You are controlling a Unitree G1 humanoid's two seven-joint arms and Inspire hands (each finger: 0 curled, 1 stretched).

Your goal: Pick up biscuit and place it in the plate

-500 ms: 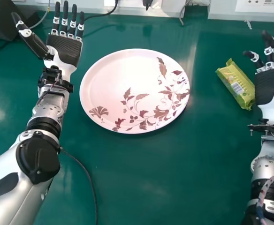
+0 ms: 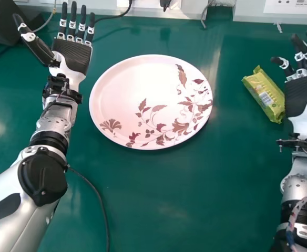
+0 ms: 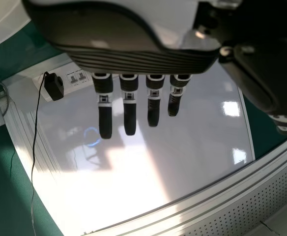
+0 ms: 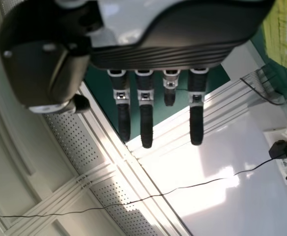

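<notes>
Right hand: the fingers are pointing straight toward the far table edge, open and gripping nothing. The yellow-green biscuit packet is lying beside the palm, below the fingertips on the plate side. Left hand: the fingers are also standing straight and open, the thumb spreading outward. The floral plate is resting between both sets of fingers — occupying the span from left hand to packet. A black box is sitting beside the left thumb; a cable is running behind the left fingers, beside the forearm.

The right wrist view is showing a perforated panel beyond the fingers; the head view is showing the whole plate.
</notes>
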